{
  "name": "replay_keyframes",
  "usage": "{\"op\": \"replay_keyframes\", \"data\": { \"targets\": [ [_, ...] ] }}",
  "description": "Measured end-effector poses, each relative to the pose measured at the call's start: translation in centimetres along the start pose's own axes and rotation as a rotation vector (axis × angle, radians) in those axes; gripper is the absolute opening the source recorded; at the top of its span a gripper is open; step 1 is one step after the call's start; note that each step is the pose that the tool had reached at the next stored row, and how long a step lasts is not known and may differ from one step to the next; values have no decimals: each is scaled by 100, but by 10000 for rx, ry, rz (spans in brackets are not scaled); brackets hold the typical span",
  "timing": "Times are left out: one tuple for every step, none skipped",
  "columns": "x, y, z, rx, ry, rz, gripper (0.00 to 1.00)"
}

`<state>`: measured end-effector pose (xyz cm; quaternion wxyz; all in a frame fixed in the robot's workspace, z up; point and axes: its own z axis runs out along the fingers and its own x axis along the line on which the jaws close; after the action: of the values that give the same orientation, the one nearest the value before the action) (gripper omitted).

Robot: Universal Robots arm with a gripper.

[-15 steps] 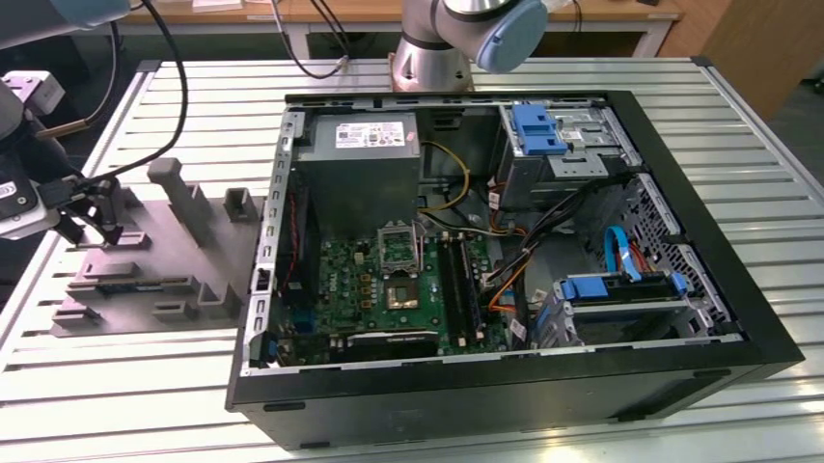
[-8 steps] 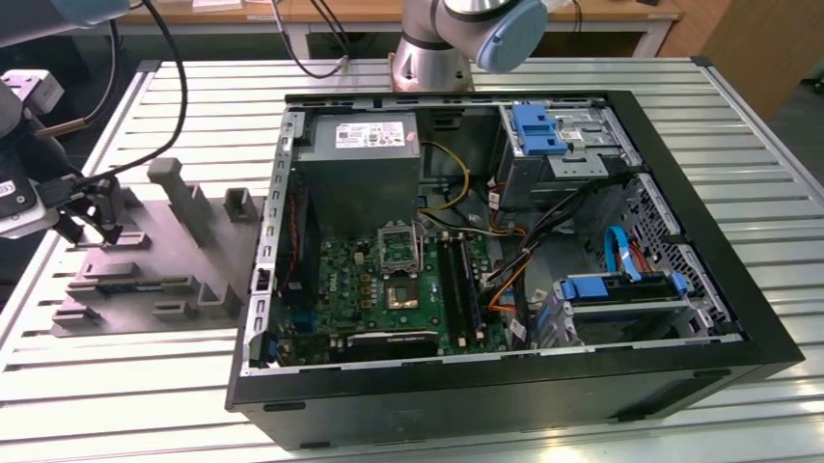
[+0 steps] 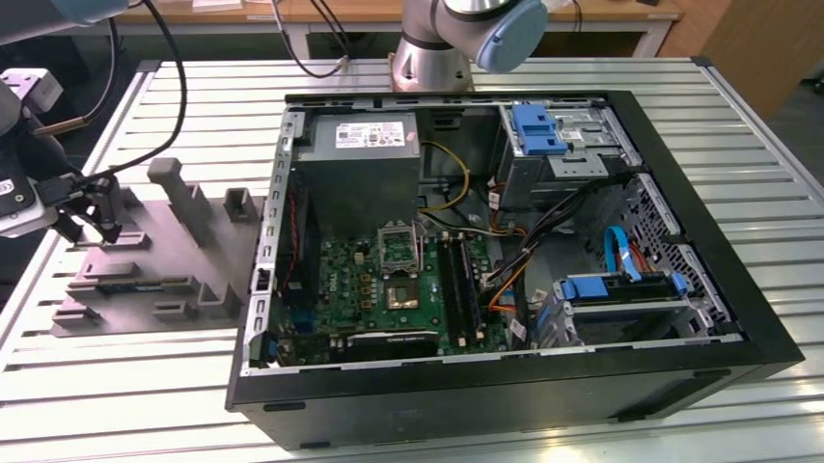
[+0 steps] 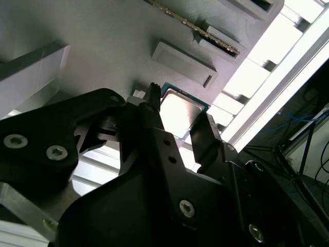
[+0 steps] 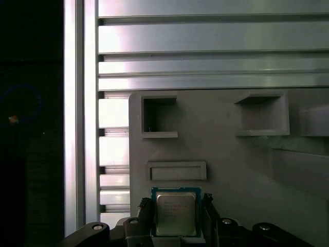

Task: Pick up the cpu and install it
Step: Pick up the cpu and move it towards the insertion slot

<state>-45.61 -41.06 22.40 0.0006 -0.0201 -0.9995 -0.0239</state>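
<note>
Here claw point(image 5: 177, 201) clamps cpu point(image 5: 176, 217) edges near tray point(image 5: 231, 154) rim.

Flat silvery sq. cpu point(image 5: 176, 213): edge cut off in first wrist view; exterior view, 9 o'clock, black gripper point(image 3: 88, 230) hides it.

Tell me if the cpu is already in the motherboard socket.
No, the cpu is at the grey tray by the pincer, outside the computer case.
</note>
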Motion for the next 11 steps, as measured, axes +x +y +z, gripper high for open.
{"op": "replay_keyframes", "data": {
  "targets": [
    [0,0,-1,-1,-2,0,48],
    [0,1,-3,-1,-2,0,48],
    [0,1,-7,0,-1,0,48],
    [0,1,-15,2,2,0,48],
    [0,1,-17,1,0,0,48],
    [0,1,-17,-6,-2,0,48],
    [1,2,-17,-16,-2,1,48],
    [1,2,-18,-25,0,1,48],
    [0,1,-18,-34,1,1,48],
    [0,1,-18,-44,1,0,48],
    [0,1,-19,-54,1,1,48]
  ]
}}
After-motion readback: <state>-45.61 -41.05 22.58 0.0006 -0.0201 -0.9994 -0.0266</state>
